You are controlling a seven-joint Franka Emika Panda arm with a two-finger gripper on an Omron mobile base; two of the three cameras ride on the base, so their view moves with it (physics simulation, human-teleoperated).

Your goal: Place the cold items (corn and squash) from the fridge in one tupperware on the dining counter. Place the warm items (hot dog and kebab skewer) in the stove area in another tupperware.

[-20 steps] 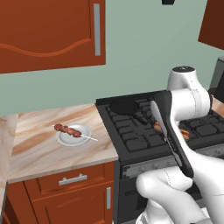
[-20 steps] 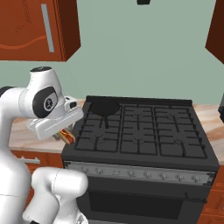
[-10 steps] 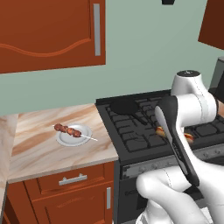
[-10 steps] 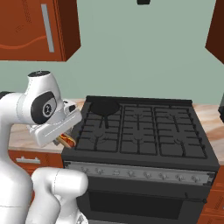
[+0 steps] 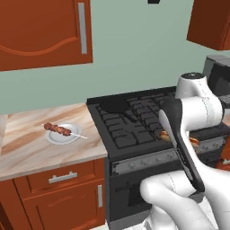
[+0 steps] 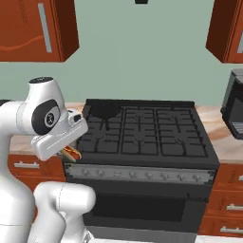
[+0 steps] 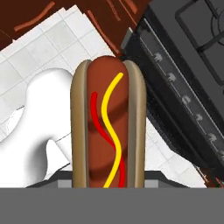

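Note:
My gripper is shut on the hot dog, a sausage in a tan bun with yellow and red stripes. It hangs just off the front left corner of the black stove, above the white tiled floor. In the left base view the hot dog peeks out from behind my forearm, over the stove's front edge. The kebab skewer, a row of dark red chunks, lies on a white plate on the marbled counter left of the stove.
A dark pan sits on the back left burner. A black coffee machine stands on the counter right of the stove. Red-brown wall cabinets hang overhead, with drawers below the counter. My own arm fills the lower right of the left base view.
The hand, still holding the hot dog, has drifted slightly lower and outward past the stove's front edge. The skewer and plate have not moved.

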